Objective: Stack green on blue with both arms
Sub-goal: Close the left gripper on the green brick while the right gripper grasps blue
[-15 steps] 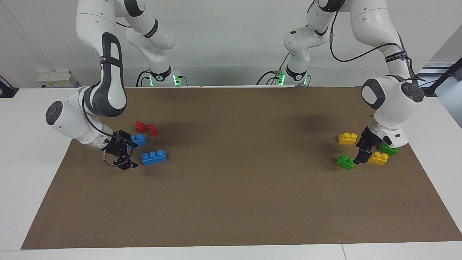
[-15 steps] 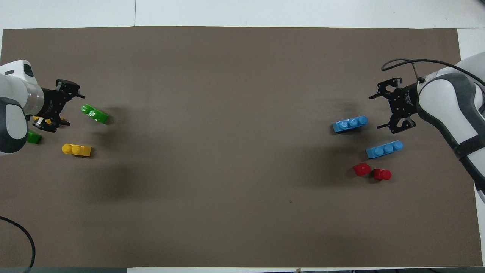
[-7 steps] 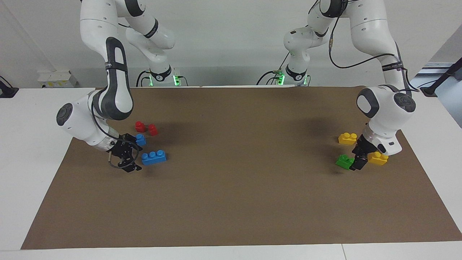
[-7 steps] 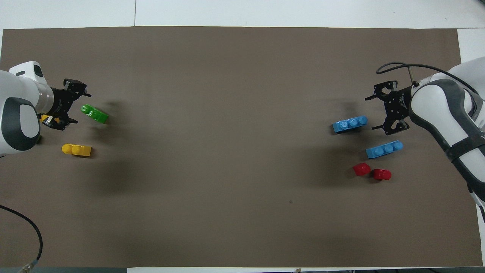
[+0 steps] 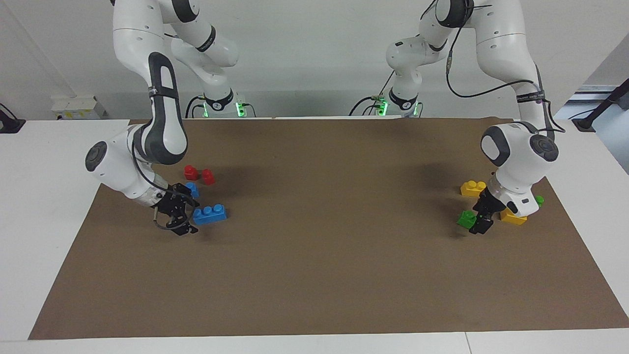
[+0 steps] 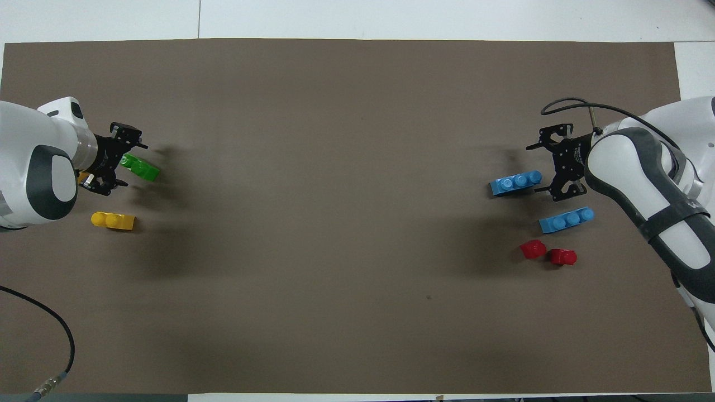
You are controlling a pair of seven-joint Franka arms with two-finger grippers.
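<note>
The left end effector (image 5: 478, 216) has come in low from the left arm's end of the counter and now stands with its fingers spread on either side of the near end of a green two-stud brick (image 6: 139, 167); a second ago it was short of that brick, beside the yellow ones. The right end effector (image 5: 181, 215) has likewise slid toward the middle and now sits open, just at the end of the blue three-stud brick (image 5: 210, 214) that lies farther from the robots; before, it was well clear of it. Neither brick is gripped yet, so I judge both arms must still move down before closing for their pick-ups.

The green brick lies flat on the brown mat (image 6: 346, 223), studs up, its long axis slanted: one end points into the left end effector, the other toward the middle and slightly back to the robots. The blue brick also sits studs up, its long axis running nearly along the counter's length, tilted a little, one end toward the right end effector.

A second blue brick (image 6: 567, 219), two red bricks (image 6: 547, 252) and a yellow brick (image 6: 113, 220) lie close by; a second green brick (image 5: 539, 200) peeks out past the left arm's wrist
</note>
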